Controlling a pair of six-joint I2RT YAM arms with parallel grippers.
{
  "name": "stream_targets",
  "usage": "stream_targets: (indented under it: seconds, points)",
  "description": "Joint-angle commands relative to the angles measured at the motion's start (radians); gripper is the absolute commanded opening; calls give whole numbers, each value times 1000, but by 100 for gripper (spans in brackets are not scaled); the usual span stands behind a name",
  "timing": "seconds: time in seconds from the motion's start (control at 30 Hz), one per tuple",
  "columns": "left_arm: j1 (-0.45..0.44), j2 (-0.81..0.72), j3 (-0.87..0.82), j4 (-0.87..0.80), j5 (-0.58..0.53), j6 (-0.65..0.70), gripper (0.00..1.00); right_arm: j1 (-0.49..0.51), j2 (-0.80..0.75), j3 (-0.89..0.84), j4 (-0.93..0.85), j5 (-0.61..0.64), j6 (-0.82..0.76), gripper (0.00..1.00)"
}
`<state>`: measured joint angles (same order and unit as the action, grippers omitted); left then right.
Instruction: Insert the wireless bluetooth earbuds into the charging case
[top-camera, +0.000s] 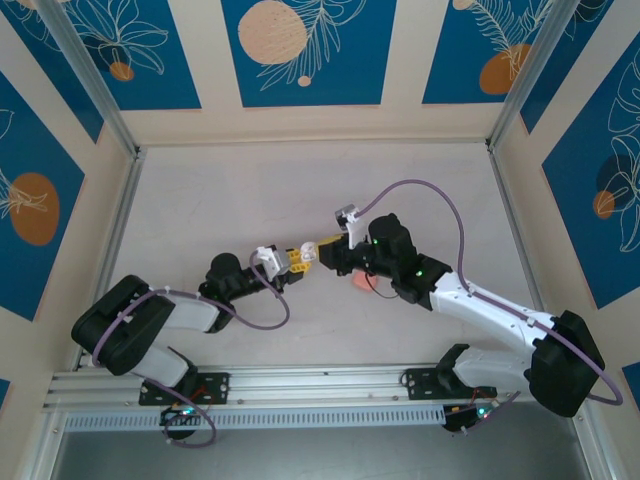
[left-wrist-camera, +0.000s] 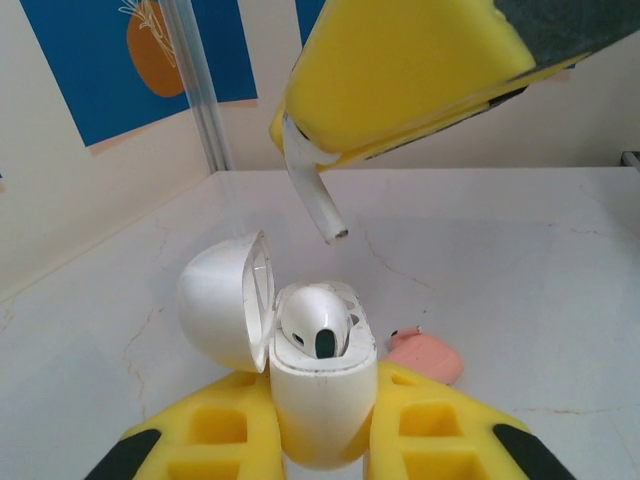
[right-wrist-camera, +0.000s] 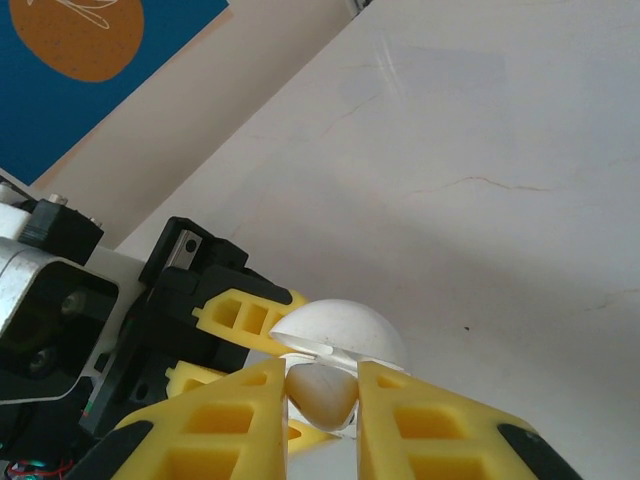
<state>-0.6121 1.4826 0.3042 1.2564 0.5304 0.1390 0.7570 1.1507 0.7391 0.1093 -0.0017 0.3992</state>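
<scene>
My left gripper (left-wrist-camera: 322, 445) is shut on the lower body of a white charging case (left-wrist-camera: 322, 400), held upright with its lid (left-wrist-camera: 220, 300) swung open to the left. One white earbud (left-wrist-camera: 315, 322) sits in the case's left slot. The right gripper (right-wrist-camera: 322, 410) is shut on a second white earbud (right-wrist-camera: 322, 392). In the left wrist view this earbud's stem (left-wrist-camera: 315, 205) points down a little above the open case, apart from it. From above, the two grippers (top-camera: 293, 262) (top-camera: 320, 248) meet tip to tip at mid-table around the case (top-camera: 307, 254).
A small salmon-pink rounded piece (left-wrist-camera: 428, 352) lies on the white table behind and right of the case; from above the pink piece (top-camera: 358, 283) shows under the right wrist. Walls with blue panels (top-camera: 300, 50) enclose the table; a metal rail (top-camera: 300, 385) runs along the near edge.
</scene>
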Motion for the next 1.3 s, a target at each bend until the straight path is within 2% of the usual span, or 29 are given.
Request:
stream_targets:
  seconds: [0.0, 0.57, 1.27]
  points:
    - [-14, 4, 21, 69, 10, -22, 13, 10, 7, -10, 28, -15, -19, 21]
    - [-14, 8, 14, 105, -3, -35, 13, 27, 39, -8, 33, -43, -24, 21]
    - [-15, 16, 16, 149, 14, -72, 13, 41, 35, -28, 37, 44, -32, 20]
